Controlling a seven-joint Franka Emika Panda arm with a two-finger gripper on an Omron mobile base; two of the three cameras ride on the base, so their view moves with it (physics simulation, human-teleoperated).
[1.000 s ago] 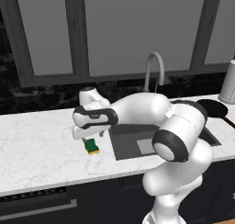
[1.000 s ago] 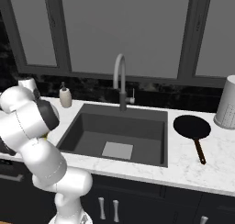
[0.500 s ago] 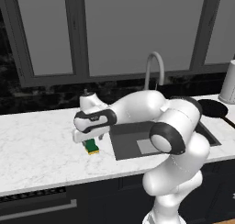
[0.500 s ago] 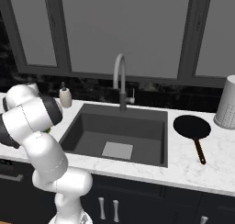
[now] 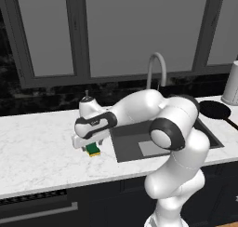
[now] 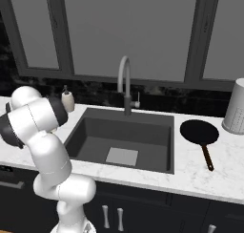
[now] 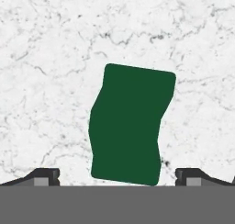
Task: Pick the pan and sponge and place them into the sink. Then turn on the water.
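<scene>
While the arm has dropped closer over the last second, your jaws (image 7: 117,176) stay spread wide, straddling the sponge (image 7: 131,124) at centre frame on the white table (image 7: 46,58). Nothing's gripped yet. Pan (image 6: 200,132) waits at right of the empty sink (image 6: 95,132); you're lined up to pinch.

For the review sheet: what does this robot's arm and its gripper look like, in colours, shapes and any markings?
The arm is glossy white, built of rounded, bulbous segments with dark grey to black rings at the joints. No cables show. The wrist link carries a black band with small pale lettering, too small to read. The gripper is a white block; its two fingertips are small, dark and squared.
</scene>
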